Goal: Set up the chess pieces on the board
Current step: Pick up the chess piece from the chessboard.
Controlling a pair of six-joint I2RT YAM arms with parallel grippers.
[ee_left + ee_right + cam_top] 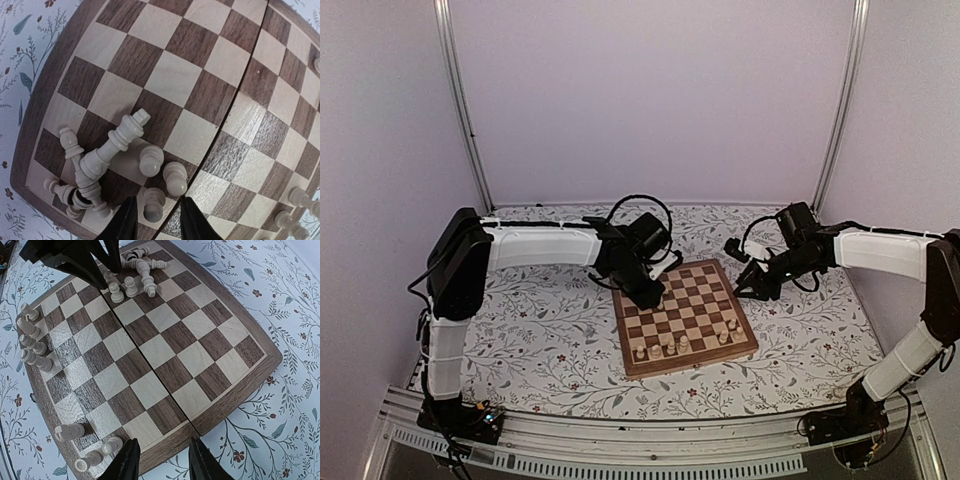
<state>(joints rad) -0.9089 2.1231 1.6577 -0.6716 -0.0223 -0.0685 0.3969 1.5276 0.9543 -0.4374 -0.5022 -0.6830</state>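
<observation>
1. The board lies on the flowered tabletop between the two arms. No box or tray shows, so the board alone carries anything.
2. The pale chess pieces all sit on the board. A tumbled heap crowds one corner, with a king lying across others and three pawns upright just beside it. A short row stands along another edge, and a few more stand upright near the corner closest to the right arm.
3. The left fingers stand apart on either side of an upright pawn at the heap's edge. A gap shows on one side, so they look released rather than clenched on it.
4. The right fingers are parted with nothing between them, above the board's edge where it meets the tabletop.
5. The pieces look light, stiff and smooth, and their round bodies would likely tip or roll easily.
6. An upright pawn is probably best pinched at its waist, above the base. A fallen piece is best taken across its stem.
7. The other pawns stand close, so a wide approach could knock them.
</observation>
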